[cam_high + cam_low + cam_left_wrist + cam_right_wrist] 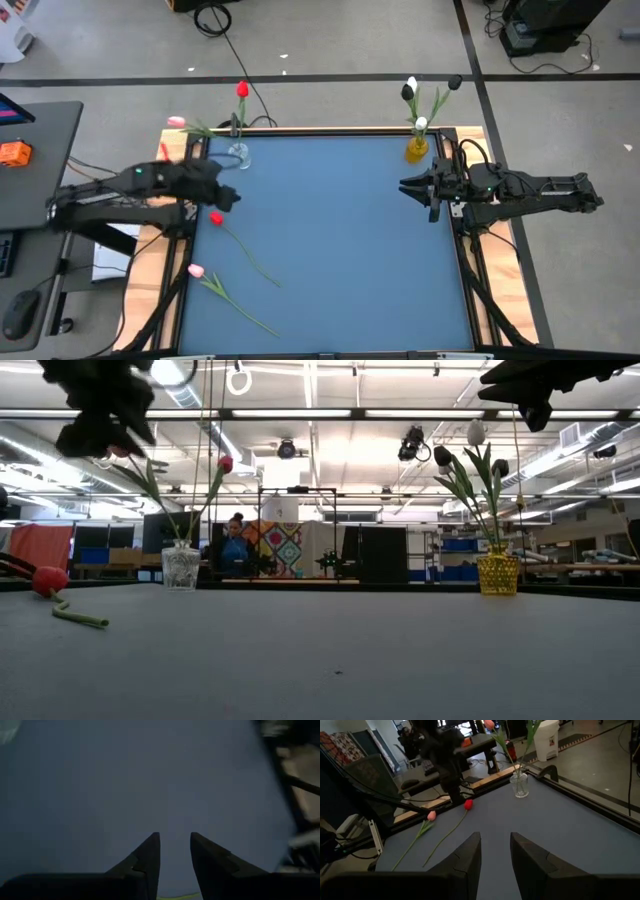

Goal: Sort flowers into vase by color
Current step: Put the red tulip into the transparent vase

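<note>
A red tulip [216,217] lies flat on the blue mat, its stem running toward the near edge; it also shows in the low view [48,580] and the right wrist view [468,804]. A pink tulip [196,270] lies nearer the near left corner. My left gripper [228,196] hovers open well above the red head [100,410]; a strip of green stem [175,896] shows below its fingers. My right gripper [415,187] waits open at the right edge, in the air. A clear vase [238,153] holds red and pink tulips; a yellow vase [417,150] holds white and black ones.
The clear vase stands at the far left corner [181,567] and the yellow vase at the far right corner [497,573], both by the wooden frame [330,129]. The blue mat [350,250] lies bare in its middle and right half. A person sits in the room beyond [235,545].
</note>
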Action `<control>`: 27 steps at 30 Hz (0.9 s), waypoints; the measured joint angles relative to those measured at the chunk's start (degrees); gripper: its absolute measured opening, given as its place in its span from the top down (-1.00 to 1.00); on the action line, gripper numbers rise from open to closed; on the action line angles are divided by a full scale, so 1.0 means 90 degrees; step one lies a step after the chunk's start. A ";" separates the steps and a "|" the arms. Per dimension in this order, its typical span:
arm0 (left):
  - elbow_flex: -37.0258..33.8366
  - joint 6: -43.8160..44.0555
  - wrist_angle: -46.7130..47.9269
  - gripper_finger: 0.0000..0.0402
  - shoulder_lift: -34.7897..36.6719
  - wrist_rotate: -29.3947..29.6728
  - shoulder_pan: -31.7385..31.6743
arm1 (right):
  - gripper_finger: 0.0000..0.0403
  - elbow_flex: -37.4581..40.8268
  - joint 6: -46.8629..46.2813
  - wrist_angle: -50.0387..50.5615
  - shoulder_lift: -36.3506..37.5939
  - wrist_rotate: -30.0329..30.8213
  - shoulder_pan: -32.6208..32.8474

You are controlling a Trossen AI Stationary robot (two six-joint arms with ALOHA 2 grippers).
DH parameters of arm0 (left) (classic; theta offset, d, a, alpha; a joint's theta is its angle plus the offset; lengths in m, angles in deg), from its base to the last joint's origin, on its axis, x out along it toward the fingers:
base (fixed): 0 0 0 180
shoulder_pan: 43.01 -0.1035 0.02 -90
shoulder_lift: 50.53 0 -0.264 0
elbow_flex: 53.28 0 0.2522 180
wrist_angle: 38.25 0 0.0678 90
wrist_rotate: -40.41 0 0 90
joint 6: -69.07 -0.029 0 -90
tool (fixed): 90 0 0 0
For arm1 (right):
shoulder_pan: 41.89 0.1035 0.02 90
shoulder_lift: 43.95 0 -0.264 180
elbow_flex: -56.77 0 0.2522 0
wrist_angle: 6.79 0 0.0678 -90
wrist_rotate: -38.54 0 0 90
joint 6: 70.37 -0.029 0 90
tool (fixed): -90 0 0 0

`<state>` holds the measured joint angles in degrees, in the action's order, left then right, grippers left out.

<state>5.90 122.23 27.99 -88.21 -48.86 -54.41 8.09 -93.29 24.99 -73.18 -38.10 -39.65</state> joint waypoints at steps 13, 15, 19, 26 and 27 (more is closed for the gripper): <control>-0.2336 0.5678 -0.1233 0.51 -0.0364 0.0865 0.1898 | 0.44 -0.0002 -0.0002 -0.0048 0.0000 0.0000 0.0000; -0.2438 0.6172 -0.1297 0.51 -0.0388 0.0844 0.2141 | 0.44 -0.0002 -0.0001 -0.0046 0.0000 0.0000 0.0000; -0.2417 0.6598 -0.1180 0.51 -0.0419 0.0428 0.2383 | 0.44 -0.0002 -0.0002 -0.0056 0.0000 0.0000 0.0000; -0.2431 0.7233 -0.0118 0.51 -0.0492 0.0074 0.2532 | 0.44 -0.0002 -0.0002 -0.0183 0.0000 0.0000 0.0000; -0.2470 0.7313 -0.0137 0.51 -0.0489 0.0109 0.2483 | 0.44 -0.0002 -0.0002 -0.0211 0.0000 0.0000 0.0000</control>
<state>-16.34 188.05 26.75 -92.61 -47.88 -32.07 8.07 -93.31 23.09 -73.18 -38.10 -39.65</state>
